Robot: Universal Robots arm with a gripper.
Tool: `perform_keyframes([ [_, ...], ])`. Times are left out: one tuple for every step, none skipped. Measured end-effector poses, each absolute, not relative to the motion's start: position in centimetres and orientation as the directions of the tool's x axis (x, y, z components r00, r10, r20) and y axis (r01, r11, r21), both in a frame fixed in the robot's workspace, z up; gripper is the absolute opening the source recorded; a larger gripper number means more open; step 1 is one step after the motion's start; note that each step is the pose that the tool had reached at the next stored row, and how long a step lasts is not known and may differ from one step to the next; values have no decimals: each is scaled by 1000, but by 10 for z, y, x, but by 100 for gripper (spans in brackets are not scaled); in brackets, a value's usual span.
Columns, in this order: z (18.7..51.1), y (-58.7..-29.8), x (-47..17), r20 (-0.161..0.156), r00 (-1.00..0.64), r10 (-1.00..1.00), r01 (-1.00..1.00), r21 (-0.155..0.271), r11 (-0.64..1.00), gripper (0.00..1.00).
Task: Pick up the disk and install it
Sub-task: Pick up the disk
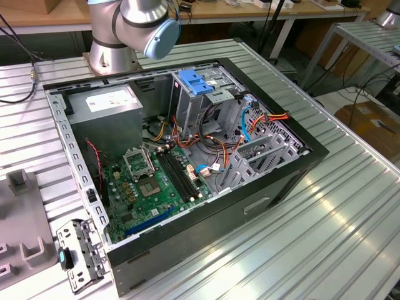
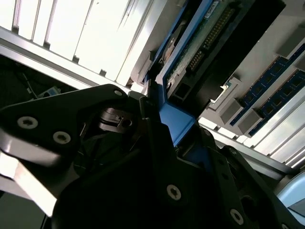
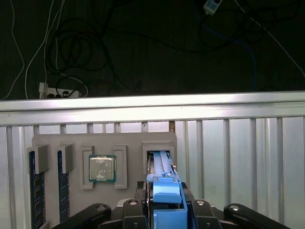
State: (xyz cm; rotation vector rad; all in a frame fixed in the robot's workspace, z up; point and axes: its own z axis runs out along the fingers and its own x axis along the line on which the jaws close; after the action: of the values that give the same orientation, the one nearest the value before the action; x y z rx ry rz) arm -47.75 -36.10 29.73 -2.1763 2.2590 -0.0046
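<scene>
The gripper [image 3: 167, 212] appears clamped on the disk [image 3: 163, 174], with the blue rail pinched between its fingers [image 3: 138, 214]. The disk's long axis runs straight out from the gripper, and its far end sits in a slot of the grey holder [image 3: 128, 143]. In the second wrist view the disk stands on edge, showing blue rail, green board and dark connector.

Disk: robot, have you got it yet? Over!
Gripper shut on disk, at its blue rail. Disk on edge in tray slot. Chip sits beside it, apart, not blocking.
</scene>
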Motion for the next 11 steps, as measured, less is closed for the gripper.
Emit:
perform_keyframes([
  [299, -361, -477, -1, -37, -999, -999, -5, 37, 37],
  [303, -361, -477, -1, -37, -999, -999, -5, 37, 37],
  [305, -361, -477, -1, -37, -999, -999, -6, 37, 37],
  [308, -361, -477, -1, -37, -999, -999, -5, 37, 37],
  [312, -361, -477, -1, -37, -999, -999, -5, 37, 37],
  [313, -361, -477, -1, -37, -999, -999, -5, 37, 37],
  [315, -361, -477, -1, -37, -999, -999, -5, 37, 37],
  [321, -361, -477, -1, -37, -999, -999, -5, 37, 37],
  [327, -361, -477, -1, -37, -999, -999, -5, 37, 37],
  [331, -361, -477, -1, -37, -999, -999, -6, 37, 37],
  [335, -361, -477, -1, -37, -999, -999, -6, 37, 37],
])
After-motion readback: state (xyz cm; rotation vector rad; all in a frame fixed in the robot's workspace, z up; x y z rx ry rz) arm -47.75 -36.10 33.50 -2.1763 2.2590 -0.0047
